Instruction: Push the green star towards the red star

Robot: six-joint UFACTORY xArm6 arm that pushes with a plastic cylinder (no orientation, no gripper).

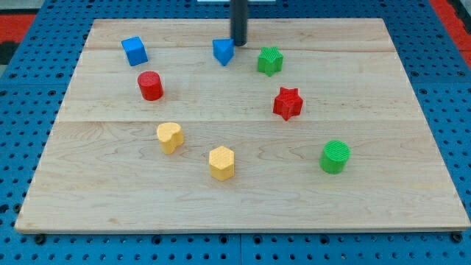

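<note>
Green star block [270, 60] sits near the view's top, just right of centre on the pale wooden board [243, 206], and my tip [239, 44] stands close to its upper left, between it and the blue wedge-like block [224, 51], which it nearly touches. The arm carries no gripper, only this dark rod, so there is nothing to spread or pinch. That placement reads as a likely start for a shove down and to the view's right, since the red star block [288, 103] lies just below and slightly right of the green one, with bare wood between them. Further out, a green cylinder [335, 157] stands lower right, a yellow hexagonal block [221, 163] and a yellow heart-like block [170, 137] lower left, a red cylinder [150, 85] and a blue cube [135, 51] at the left. Both stars lie well in from the board's right edge, so there is room to correct.
</note>
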